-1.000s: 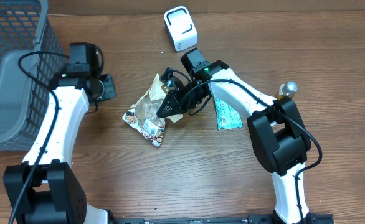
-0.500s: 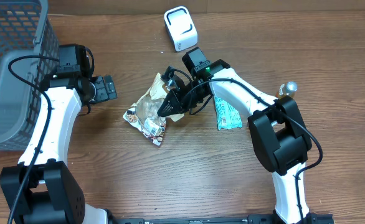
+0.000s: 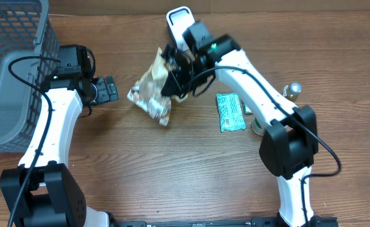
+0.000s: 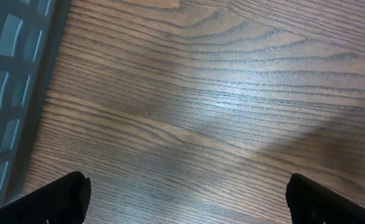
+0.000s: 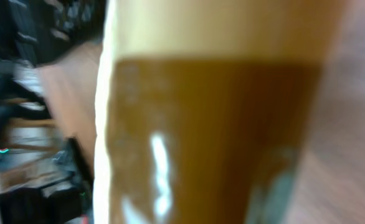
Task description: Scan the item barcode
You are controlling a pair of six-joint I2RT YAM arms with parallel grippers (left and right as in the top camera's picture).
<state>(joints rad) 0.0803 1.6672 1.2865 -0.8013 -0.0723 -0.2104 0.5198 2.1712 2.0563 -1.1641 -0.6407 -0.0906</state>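
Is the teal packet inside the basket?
No, the packet lies on the table, far from the basket.

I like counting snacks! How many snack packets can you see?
2. A crinkly bag is in the right hand, near the white scanner. A teal packet lies flat on the table. More may hide under the right arm.

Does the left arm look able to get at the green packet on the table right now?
Probably not directly: the left gripper is open, but the snack bag held by the right gripper sits between it and the green packet.
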